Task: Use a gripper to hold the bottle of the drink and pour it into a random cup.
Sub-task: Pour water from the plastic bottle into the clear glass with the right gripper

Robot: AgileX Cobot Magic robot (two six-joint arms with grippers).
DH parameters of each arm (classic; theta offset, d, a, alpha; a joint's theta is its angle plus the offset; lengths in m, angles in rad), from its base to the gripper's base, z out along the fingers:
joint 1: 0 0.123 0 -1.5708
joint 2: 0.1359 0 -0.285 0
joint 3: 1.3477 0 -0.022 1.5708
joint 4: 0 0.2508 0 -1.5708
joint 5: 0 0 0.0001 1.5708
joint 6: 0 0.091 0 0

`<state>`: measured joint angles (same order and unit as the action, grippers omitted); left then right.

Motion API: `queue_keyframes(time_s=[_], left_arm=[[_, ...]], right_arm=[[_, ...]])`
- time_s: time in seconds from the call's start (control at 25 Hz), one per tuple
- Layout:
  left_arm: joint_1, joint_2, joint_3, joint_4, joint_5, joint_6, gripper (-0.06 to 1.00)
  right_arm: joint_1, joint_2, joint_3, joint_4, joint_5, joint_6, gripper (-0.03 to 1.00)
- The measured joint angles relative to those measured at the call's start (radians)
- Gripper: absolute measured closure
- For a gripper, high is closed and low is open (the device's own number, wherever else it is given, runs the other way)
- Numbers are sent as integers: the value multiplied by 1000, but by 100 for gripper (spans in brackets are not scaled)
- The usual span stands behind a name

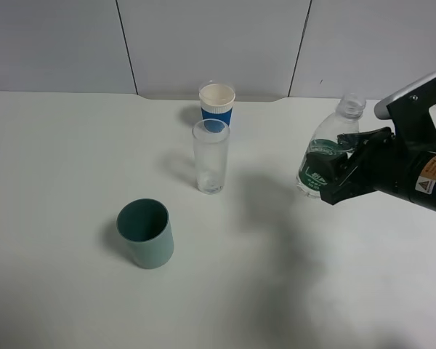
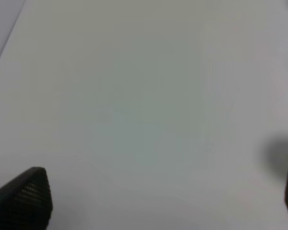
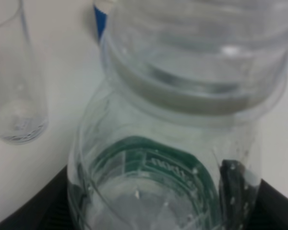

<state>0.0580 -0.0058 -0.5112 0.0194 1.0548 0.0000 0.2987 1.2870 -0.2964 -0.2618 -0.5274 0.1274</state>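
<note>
operator: bottle (image 1: 325, 149) is pinched across its green label by my right gripper (image 1: 343, 169), over at the right side of the table (image 1: 73, 145), well apart from the cups. it looks clear of the surface, neck up and leaning a little.

spotter: which cup?

operator: glass tumbler (image 1: 211, 156), the nearest one. i'd judge the move calls for carrying the open neck to just above its rim before tipping, then rolling the wrist slowly. the mouth is narrow and the blue cup (image 1: 216, 109) stands just behind it, so a fast tilt could splash or knock something over.

spotter: anything in them?

operator: tumbler looks empty. teal cup (image 1: 147, 234), toward the front left, shows a bare dark inside. the blue cup's inside is pale, and i cannot tell if it holds anything. i cannot tell how much drink is in the bottle either, since it is all clear plastic.

spotter: other arm?

operator: left gripper (image 2: 158, 201) has its fingers spread wide over bare table, holding nothing.
</note>
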Motion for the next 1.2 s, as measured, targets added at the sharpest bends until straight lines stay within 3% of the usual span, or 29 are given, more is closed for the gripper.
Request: queue_keyframes(time_s=[0.28,0.8,1.2], left_arm=[[0,0,0,0,0,0,-4],[0,0,0,0,0,0,-4],[0,0,0,0,0,0,-4]], right_arm=[[57,-40,-128,0,206,17,40],[215,-41,-281,0,330,40,40],[340,-40,-295,1,358,76,40]])
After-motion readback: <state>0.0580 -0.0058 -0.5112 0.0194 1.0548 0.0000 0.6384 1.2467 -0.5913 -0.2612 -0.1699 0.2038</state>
